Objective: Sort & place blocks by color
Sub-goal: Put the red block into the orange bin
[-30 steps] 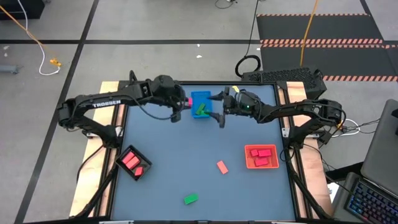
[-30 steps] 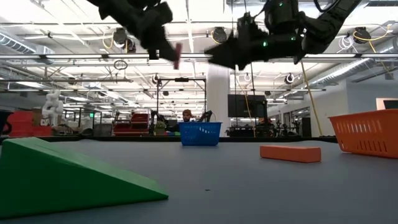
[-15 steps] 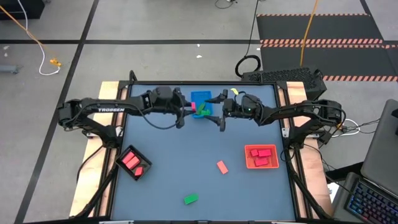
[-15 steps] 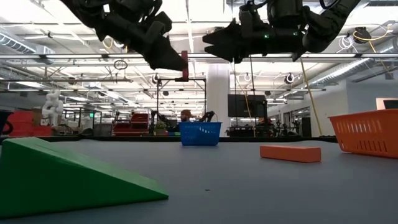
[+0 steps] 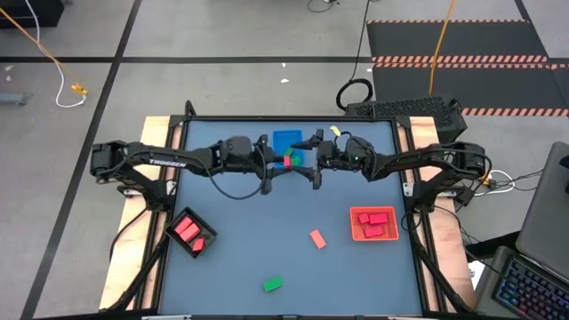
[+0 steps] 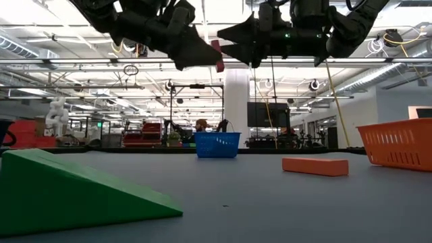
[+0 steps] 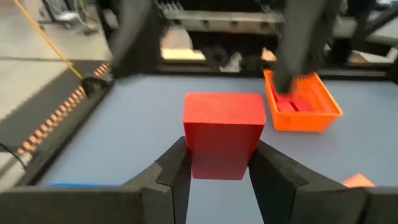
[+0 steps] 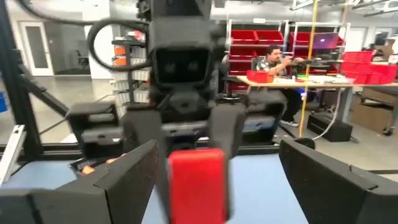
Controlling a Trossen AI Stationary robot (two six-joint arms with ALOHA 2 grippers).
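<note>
My left gripper (image 5: 282, 164) hovers just in front of the blue tray (image 5: 286, 140), shut on a small red block (image 5: 287, 161). My right gripper (image 5: 311, 160) faces it from the right, open wide. In the right wrist view the block (image 8: 196, 183) stands between the spread fingers (image 8: 127, 180) without touching them. Green blocks lie in the blue tray. Pink blocks lie in the black tray (image 5: 193, 233) and red ones in the red tray (image 5: 373, 223). A salmon block (image 5: 317, 237) and a green block (image 5: 273, 284) lie flat on the table. My left gripper pinches the red block between its two fingers (image 7: 178, 169), one on each side face (image 7: 194, 163). The fingers come level from the table's left and point right. The block sticks out past the fingertips (image 6: 218, 57) and is lifted clear, high above the table.
A large green wedge (image 6: 74, 192) fills the near left of the low view, with the salmon block (image 6: 315, 166) farther right. The red tray (image 7: 303, 102) lies beyond the held block in the left wrist view. The table's middle (image 5: 267, 213) is bare.
My left gripper has carried the red block toward the table's right and slightly toward the near edge. It went from the blue tray's left side, past the tray's front, to just before my right gripper's open fingers. My right gripper has risen slightly, shifted a little and turned somewhat.
</note>
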